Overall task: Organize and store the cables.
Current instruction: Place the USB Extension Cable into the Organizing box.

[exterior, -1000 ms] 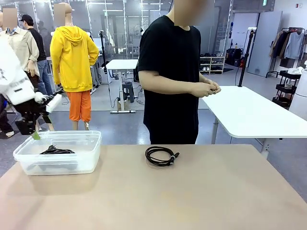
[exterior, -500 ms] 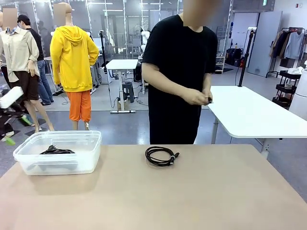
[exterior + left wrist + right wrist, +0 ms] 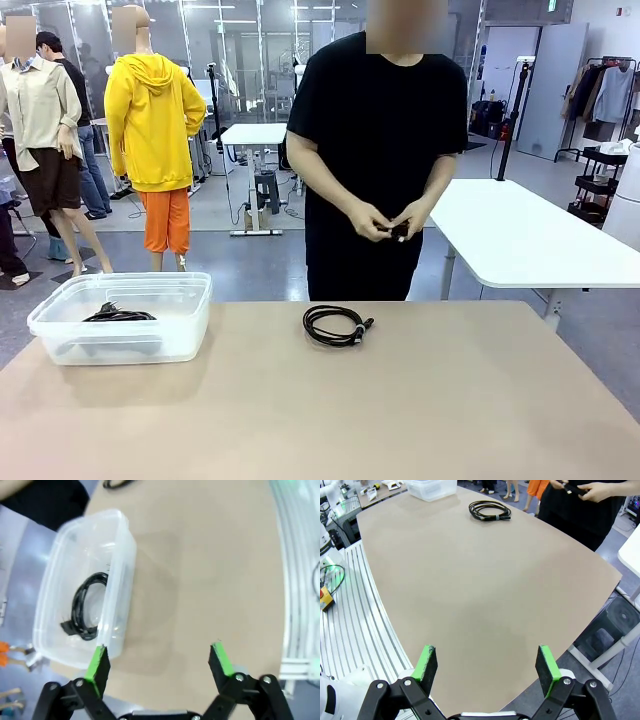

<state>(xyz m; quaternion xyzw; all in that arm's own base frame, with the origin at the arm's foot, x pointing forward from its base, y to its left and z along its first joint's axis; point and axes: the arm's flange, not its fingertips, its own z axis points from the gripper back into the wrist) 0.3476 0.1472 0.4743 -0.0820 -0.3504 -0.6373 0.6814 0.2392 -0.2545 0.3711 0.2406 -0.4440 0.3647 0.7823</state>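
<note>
Spotter: Since a second ago your left arm has swung off from its place above the tub at the far left of the front view. The person (image 3: 380, 130) across the worktop (image 3: 420, 420) has brought both hands down a little to the waist, at the middle of the frame. The cables on the worktop and in the tub lie where they lay.

Operator: Where exactly?

Spotter: You have the loose cable (image 3: 337, 326) coiled flat on the worktop, just below the middle of the front view and near the far edge, in front of the person. The stowed cable (image 3: 118, 315) sits inside the clear tub (image 3: 190, 335) at the left of that frame. Your left wrist view looks down into the tub, with that coil on its floor, left of centre.

Operator: And my hands?

Spotter: Your left hand (image 3: 159, 652) is released, its green pads (image 3: 97, 660) spread wide with nothing between them, over bare worktop just beside the tub's long wall. Your right hand (image 3: 486, 655) is spread wide too and holds nothing. It hangs over the near edge of the worktop, and the loose cable lies in the upper middle of its view, well apart from it. The person's hands (image 3: 395, 222) pinch a black cable.
</note>
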